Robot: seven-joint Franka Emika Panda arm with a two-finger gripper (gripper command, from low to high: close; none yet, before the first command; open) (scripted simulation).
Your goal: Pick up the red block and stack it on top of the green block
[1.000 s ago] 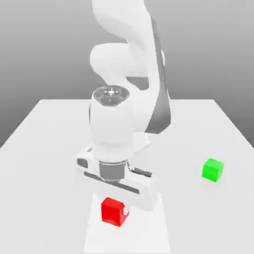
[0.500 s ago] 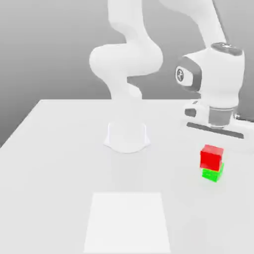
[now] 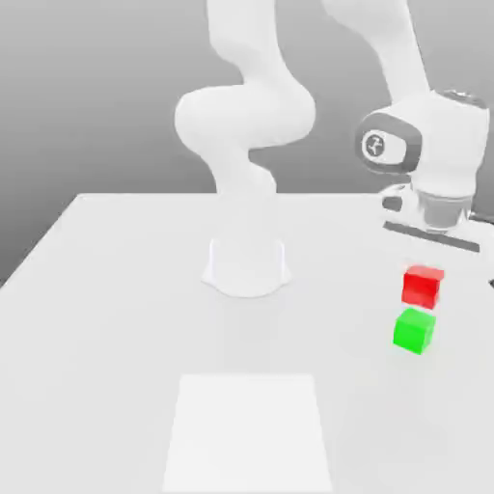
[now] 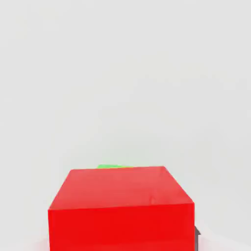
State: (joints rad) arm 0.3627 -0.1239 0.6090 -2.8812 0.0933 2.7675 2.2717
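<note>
The red block [image 3: 423, 287] hangs in the air on the exterior view's right, just under the white hand, with my gripper [image 3: 426, 266] shut on it. A small gap separates it from the green block [image 3: 414, 330], which sits on the table below and a touch toward the exterior view's left. In the hand view the red block [image 4: 122, 208] looms close, and a thin sliver of the green block [image 4: 113, 166] peeks out beyond its far top edge.
The arm's round white base [image 3: 247, 268] stands at the middle of the white table [image 3: 116, 318]. A paler square patch [image 3: 247, 429] lies on the tabletop near the front edge. The table's right edge runs close to the blocks.
The arm swung from the front centre to the exterior view's right, carrying the red block over the green one. In the last half second the red block moved back, away from the exterior camera, and a little right, opening a gap in that view.
</note>
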